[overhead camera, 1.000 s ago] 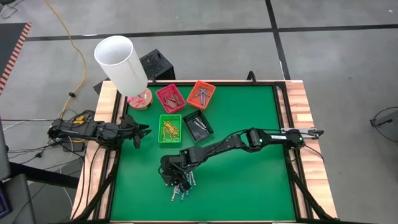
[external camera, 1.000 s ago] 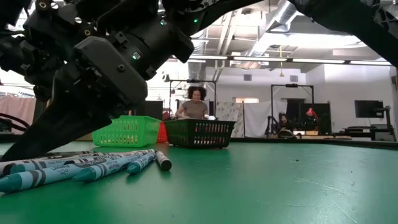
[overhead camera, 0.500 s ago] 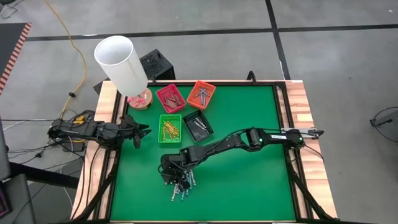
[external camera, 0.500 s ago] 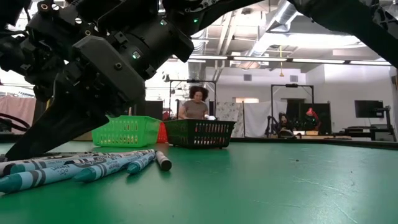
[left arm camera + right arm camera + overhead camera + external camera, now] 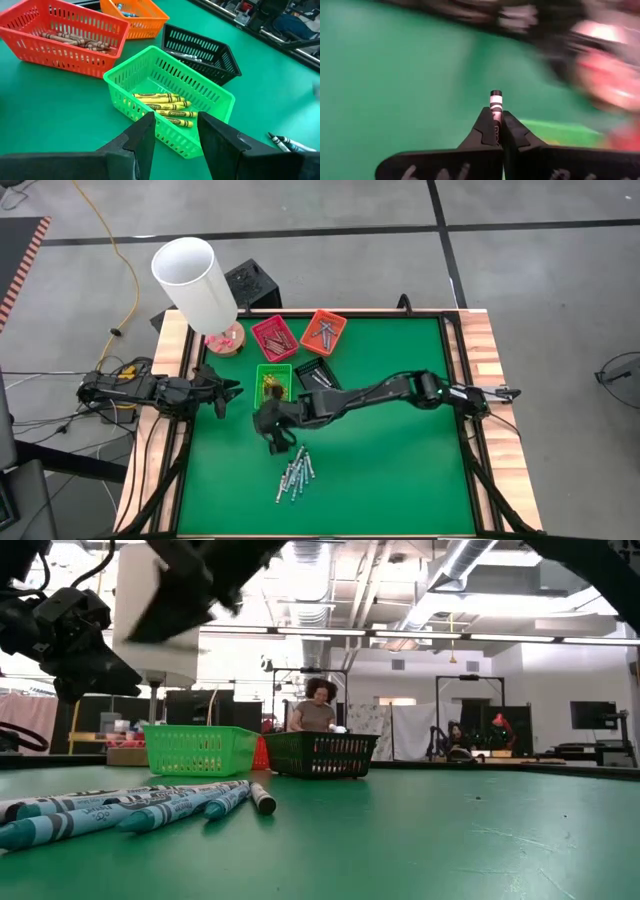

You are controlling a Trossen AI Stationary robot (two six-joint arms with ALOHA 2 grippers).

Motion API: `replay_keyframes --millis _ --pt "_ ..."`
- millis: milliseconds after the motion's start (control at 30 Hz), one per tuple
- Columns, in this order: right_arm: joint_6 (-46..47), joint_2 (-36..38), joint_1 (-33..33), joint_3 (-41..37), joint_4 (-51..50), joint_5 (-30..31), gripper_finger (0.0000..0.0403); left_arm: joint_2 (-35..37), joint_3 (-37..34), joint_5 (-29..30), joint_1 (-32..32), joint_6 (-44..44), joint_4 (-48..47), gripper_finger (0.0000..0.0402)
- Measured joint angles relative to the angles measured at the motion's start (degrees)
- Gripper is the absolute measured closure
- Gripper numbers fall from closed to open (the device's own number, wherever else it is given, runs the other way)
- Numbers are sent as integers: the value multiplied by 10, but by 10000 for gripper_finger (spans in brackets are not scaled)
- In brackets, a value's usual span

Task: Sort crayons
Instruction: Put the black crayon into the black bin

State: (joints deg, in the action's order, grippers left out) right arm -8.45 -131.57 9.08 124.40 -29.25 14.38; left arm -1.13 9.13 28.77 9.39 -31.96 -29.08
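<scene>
The green worktop (image 5: pixel 400 470) fills the scene, and the right arm stretches across it from the right edge toward the trays. At the worktop's far left corner stands a tall white cylinder (image 5: pixel 194 282). The left arm waits at the left edge, its left gripper (image 5: pixel 175 125) spread and empty, pointing at the trays. Four trays sit far left of centre: the red tray (image 5: pixel 274 337) with red-brown crayons, the orange tray (image 5: pixel 323 331) just right of it, the green tray (image 5: pixel 170 107) nearer with yellow crayons (image 5: pixel 167 107) inside, the black tray (image 5: pixel 202 52) beside that. The right gripper (image 5: pixel 495 120) hovers just near of the green tray, fingers pressed together, pinching a grey-white crayon (image 5: pixel 495 102) that pokes out past the tips. On the worktop near of that gripper lies the loose pile of crayons (image 5: pixel 295 477), mostly light blue.
</scene>
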Motion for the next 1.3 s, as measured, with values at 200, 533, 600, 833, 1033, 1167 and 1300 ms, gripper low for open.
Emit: replay_keyframes --millis 200,533,600,833,1033,1167,1300 --pt "61 44 -15 1 -130 207 400 0 0 0 0 0 0 265" --pt "146 58 -40 -3 -350 246 400 0 0 0 0 0 0 265" --pt "140 59 -50 -20 -324 248 400 0 0 0 0 0 0 265" --pt "125 77 -84 -79 -251 243 401 0 0 0 0 0 0 265" --pt "125 80 -100 -133 -179 212 401 0 0 0 0 0 0 265" --pt "130 86 -108 -157 -144 196 401 0 0 0 0 0 0 265" --pt "132 87 -111 -172 -138 197 401 0 0 0 0 0 0 265"
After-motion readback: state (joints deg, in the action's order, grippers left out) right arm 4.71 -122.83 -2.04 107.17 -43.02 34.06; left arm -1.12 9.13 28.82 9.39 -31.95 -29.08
